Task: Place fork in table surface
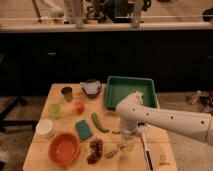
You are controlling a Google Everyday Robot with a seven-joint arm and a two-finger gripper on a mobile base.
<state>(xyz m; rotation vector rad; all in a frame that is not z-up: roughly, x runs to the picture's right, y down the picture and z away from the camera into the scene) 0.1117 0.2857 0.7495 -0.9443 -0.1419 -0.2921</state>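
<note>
Down at the near end of the worktop (pixel 60 92), the end effector (pixel 126 144) hangs low over the wood, at about 5 o'clock from the worktop's middle; whether it grips anything I cannot tell from where I stand. Its white arm (pixel 170 119) reaches in from 3 o'clock, the elbow bulging in front of the green tray (pixel 131 82). The fork (pixel 115 151), small and pale, seems to lie on the wood just at 7 o'clock of the end effector, beside the dark grape bunch (pixel 94 151); whether the two touch is hard to make out. A long white-and-dark utensil (pixel 146 150) lies at 4 o'clock of the end effector. Further round: an orange bowl (pixel 64 148) at 8 o'clock of the worktop, a white cup (pixel 45 128) at 9, a teal sponge (pixel 84 129) and a green pepper (pixel 99 123) near the middle, and a dark bowl (pixel 91 88) at 12.
</note>
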